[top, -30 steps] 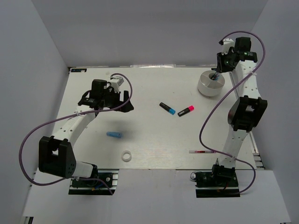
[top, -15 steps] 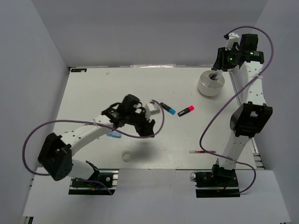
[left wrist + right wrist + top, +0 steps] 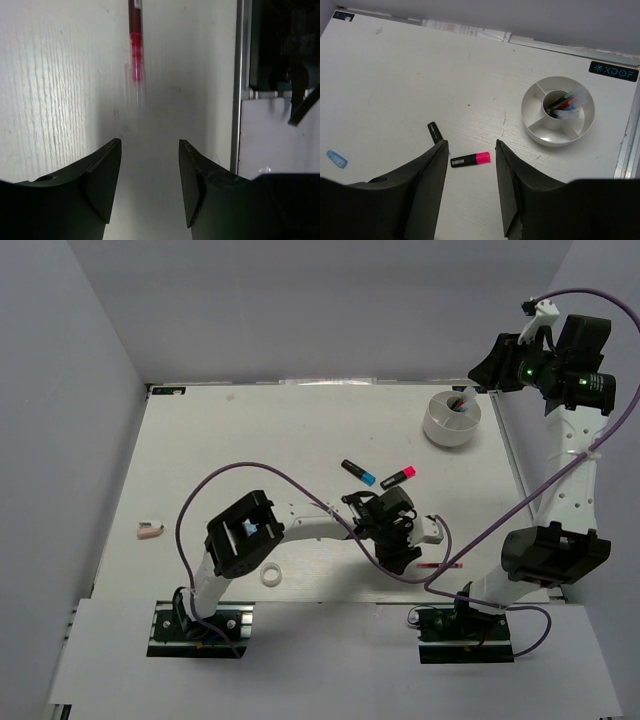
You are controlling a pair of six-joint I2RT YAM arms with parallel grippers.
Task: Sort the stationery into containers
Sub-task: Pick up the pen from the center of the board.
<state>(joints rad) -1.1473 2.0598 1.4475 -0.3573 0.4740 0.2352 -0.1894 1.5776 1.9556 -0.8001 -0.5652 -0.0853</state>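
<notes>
Left gripper (image 3: 150, 145) has swung across to hover, jaws apart and empty, just short of the red pen (image 3: 135, 55), right gripper (image 3: 470, 145) equally empty above the dish (image 3: 555, 141) holding a few pens; markers (image 3: 470, 159) and ring (image 3: 269, 575) remain out.

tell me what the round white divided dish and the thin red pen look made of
Round white divided dish: probably moulded plastic, matte; thin even walls, uniform colour. Thin red pen: seemingly clear glossy plastic barrel; red core shows through.
</notes>
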